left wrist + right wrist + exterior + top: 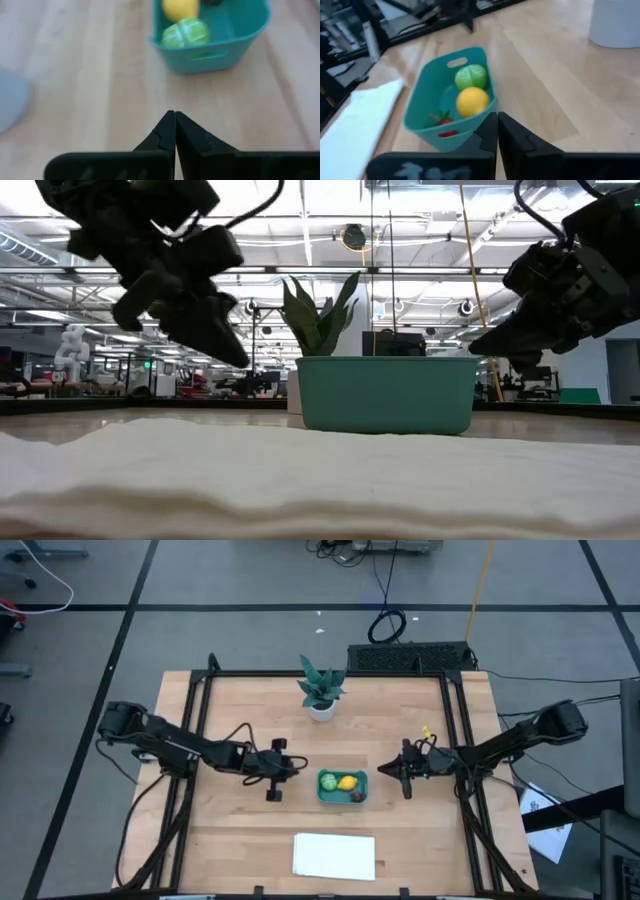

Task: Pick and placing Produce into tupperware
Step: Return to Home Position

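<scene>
Teal tupperware mid-table held all three produce pieces, with the left gripper on its left and the right gripper on its right, each with fingers pressed together on nothing, so I think both arms just needed to pull back home.

A wooden table holds a potted plant near one edge. A teal container sits mid-table. A white sheet lies toward the opposite edge.

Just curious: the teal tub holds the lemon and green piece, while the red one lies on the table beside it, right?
No. The red piece lies in the tub too, with the lemon and green piece; the right wrist view shows it.
</scene>
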Controlling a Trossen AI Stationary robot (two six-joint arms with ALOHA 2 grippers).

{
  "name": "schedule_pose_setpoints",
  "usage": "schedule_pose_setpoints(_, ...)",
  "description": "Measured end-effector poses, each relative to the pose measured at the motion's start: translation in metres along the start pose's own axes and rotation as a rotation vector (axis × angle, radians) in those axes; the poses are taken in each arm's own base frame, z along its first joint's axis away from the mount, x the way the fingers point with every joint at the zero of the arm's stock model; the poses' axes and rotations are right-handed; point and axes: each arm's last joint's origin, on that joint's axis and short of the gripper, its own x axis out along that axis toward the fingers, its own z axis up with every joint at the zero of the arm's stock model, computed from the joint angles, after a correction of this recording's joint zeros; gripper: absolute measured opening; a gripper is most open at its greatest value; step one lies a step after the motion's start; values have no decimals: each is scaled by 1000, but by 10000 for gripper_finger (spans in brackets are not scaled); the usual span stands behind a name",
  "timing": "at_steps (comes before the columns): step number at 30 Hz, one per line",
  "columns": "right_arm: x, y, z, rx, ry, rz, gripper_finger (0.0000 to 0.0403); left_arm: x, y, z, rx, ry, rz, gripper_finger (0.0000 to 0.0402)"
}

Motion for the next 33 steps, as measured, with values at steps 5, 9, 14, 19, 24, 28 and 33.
schedule_pose_setpoints(5,-4,2,7,-43,-39,36,2,-25,6,9,43,-35,104,2)
schedule_pose_setpoints(9,-9,-1,15,-90,-84,23,1,-44,11,15,72,-86,150,2)
schedule_pose_setpoints(14,-16,-10,22,-119,-94,-9,1,-64,15,9,92,-163,194,4)
schedule_pose_setpoints(19,-24,-15,27,-123,-106,4,0,-78,18,-14,50,-290,224,2)
schedule_pose_setpoints(24,-29,-15,32,-165,-149,19,0,-90,19,-34,19,-454,201,2)
schedule_pose_setpoints(28,-31,-15,32,-176,-154,27,0,-97,17,-50,26,-598,139,1)
schedule_pose_setpoints(33,-33,-14,34,-188,-175,31,0,-103,19,-69,6,-677,155,1)
